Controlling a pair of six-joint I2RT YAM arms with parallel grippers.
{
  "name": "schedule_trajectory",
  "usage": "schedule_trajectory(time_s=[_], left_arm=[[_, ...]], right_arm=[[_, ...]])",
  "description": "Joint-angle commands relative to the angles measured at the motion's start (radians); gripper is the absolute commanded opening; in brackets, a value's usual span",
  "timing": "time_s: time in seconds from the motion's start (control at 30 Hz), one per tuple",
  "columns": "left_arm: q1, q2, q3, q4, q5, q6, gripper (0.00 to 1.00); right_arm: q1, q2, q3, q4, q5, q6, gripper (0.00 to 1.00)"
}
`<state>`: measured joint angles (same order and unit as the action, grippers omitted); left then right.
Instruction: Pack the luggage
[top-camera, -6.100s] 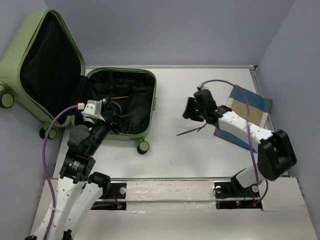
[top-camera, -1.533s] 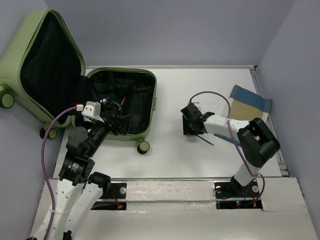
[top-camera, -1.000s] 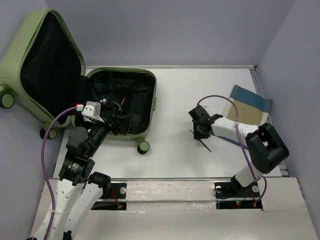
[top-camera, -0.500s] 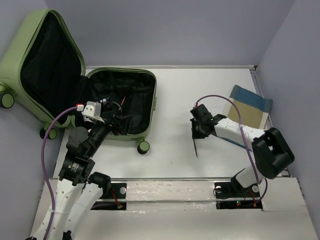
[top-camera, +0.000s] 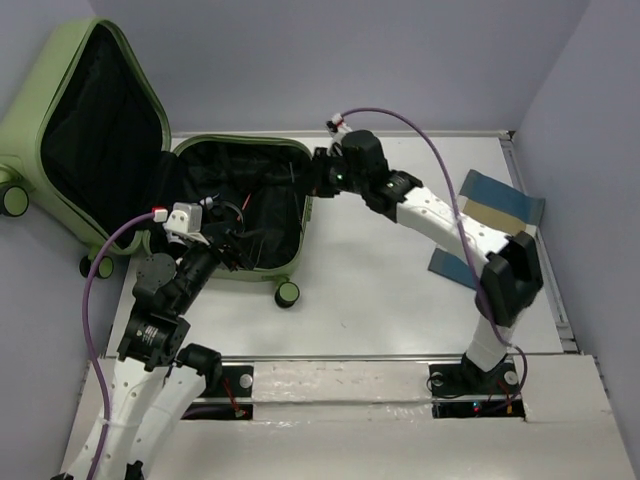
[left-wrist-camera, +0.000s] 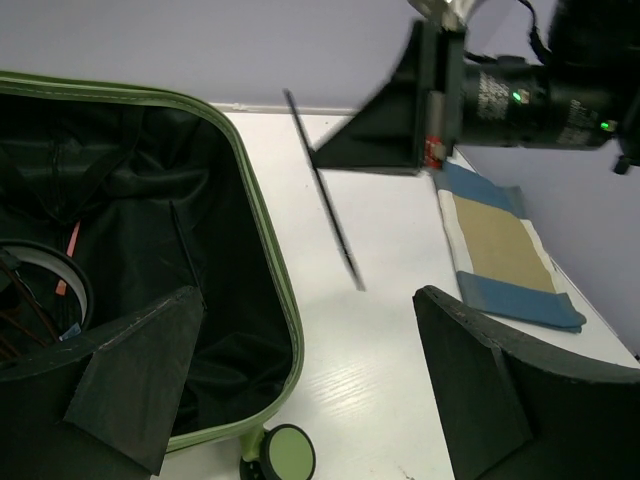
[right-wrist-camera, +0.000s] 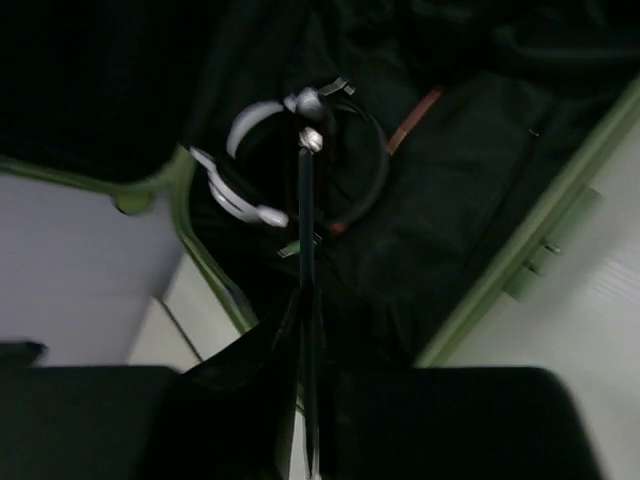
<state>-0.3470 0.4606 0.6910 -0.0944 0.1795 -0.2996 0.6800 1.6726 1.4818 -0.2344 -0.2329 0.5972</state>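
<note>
The right gripper (top-camera: 320, 179) is clamped on a thin black rod (left-wrist-camera: 325, 195) above the rim of the open luggage (top-camera: 30, 110); the left gripper (left-wrist-camera: 310, 375) jaws stand wide and empty.

No word, label or number can be read here. Small white print on the right hand (left-wrist-camera: 325, 155) is too blurred to decipher.

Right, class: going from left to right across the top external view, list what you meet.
The luggage lid → left end effector → right end effector, gripping a thin black rod → folded blue and tan cloth.
</note>
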Motion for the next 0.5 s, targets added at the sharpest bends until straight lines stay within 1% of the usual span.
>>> schedule_trajectory(time_s=[0.0, 0.03, 0.07, 0.1, 0.13, 0.17, 0.2, 0.23, 0.27, 0.3, 0.33, 0.37, 0.4, 0.43, 0.47], left_arm=[[-0.001, -0.010, 0.027, 0.035, -0.006, 0.011, 0.99], [-0.001, -0.011, 0.025, 0.033, -0.012, 0.011, 0.99], [-0.001, -0.011, 0.025, 0.032, -0.011, 0.011, 0.99], [-0.003, -0.011, 0.027, 0.032, -0.009, 0.013, 0.99], [-0.003, -0.011, 0.025, 0.032, 0.000, 0.011, 0.99], [-0.004, -0.013, 0.027, 0.036, 0.003, 0.011, 0.99], [-0.006, -0.013, 0.025, 0.039, 0.006, 0.010, 0.99], [-0.007, -0.014, 0.025, 0.039, 0.009, 0.010, 0.99], [-0.012, -0.017, 0.024, 0.039, 0.009, 0.010, 0.99], [-0.014, -0.019, 0.024, 0.041, 0.008, 0.010, 0.99], [-0.015, -0.019, 0.022, 0.039, 0.005, 0.008, 0.99], [-0.018, -0.026, 0.025, 0.035, -0.009, -0.001, 0.99], [-0.018, -0.030, 0.025, 0.030, -0.026, -0.001, 0.99], [-0.020, -0.031, 0.028, 0.025, -0.038, -0.004, 0.99], [-0.020, -0.034, 0.030, 0.022, -0.049, -0.003, 0.99]], right_arm=[[0.035, 0.246, 0.310, 0.095, -0.132, 0.108, 0.53], [0.035, 0.260, 0.316, 0.090, -0.117, 0.104, 0.73], [0.018, 0.247, 0.301, 0.089, -0.106, 0.098, 0.79], [0.001, 0.224, 0.225, 0.095, -0.106, 0.086, 0.82], [-0.040, 0.190, 0.166, 0.102, -0.088, 0.079, 0.82], [-0.066, 0.102, 0.099, 0.113, -0.066, 0.067, 0.82], [-0.098, 0.051, 0.028, 0.124, -0.045, 0.062, 0.82], [-0.181, -0.002, -0.108, 0.121, -0.002, 0.055, 0.81], [-0.229, -0.055, -0.174, 0.112, 0.036, 0.037, 0.80], [-0.282, -0.156, -0.234, 0.063, 0.075, 0.029, 0.78], [-0.336, -0.203, -0.288, 0.031, 0.125, 0.013, 0.74], [-0.440, -0.276, -0.378, -0.041, 0.270, -0.022, 0.69], [-0.491, -0.277, -0.414, -0.071, 0.347, -0.040, 0.67], [-0.544, -0.325, -0.448, -0.091, 0.416, -0.060, 0.66], [-0.633, -0.338, -0.498, -0.100, 0.497, -0.085, 0.64]])
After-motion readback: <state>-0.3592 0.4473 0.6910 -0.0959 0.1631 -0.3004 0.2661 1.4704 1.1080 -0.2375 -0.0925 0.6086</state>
